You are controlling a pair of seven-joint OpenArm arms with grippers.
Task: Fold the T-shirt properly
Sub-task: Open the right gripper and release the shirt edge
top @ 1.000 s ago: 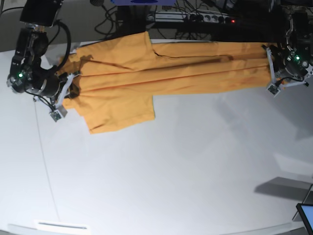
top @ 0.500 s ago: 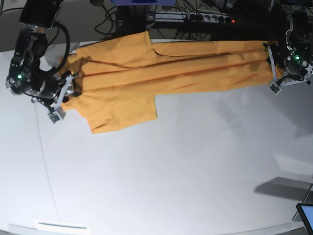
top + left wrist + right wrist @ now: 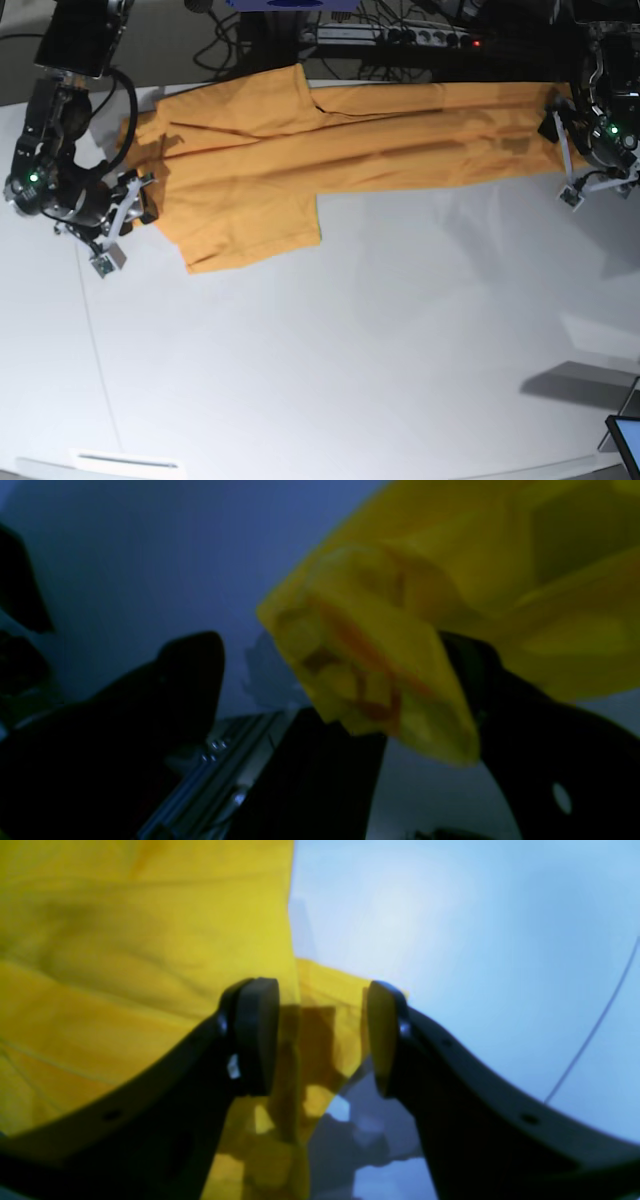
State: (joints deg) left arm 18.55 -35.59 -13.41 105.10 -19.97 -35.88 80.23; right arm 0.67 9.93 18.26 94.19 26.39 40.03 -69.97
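T-shirt point(image 3: 300, 150) stretched in a long band across the far side of the table point(image 3: 380, 350), long axis left to right, one end at each released gripper: right gripper point(image 3: 125, 215) parted at the left end, left gripper point(image 3: 568, 160) spread at the right end.

A plain orange-yellow T-shirt point(image 3: 300, 150) is spread across the upper part of the base frame on a white table point(image 3: 350, 350). Black arms are seen at both edges, each dotted with green light.
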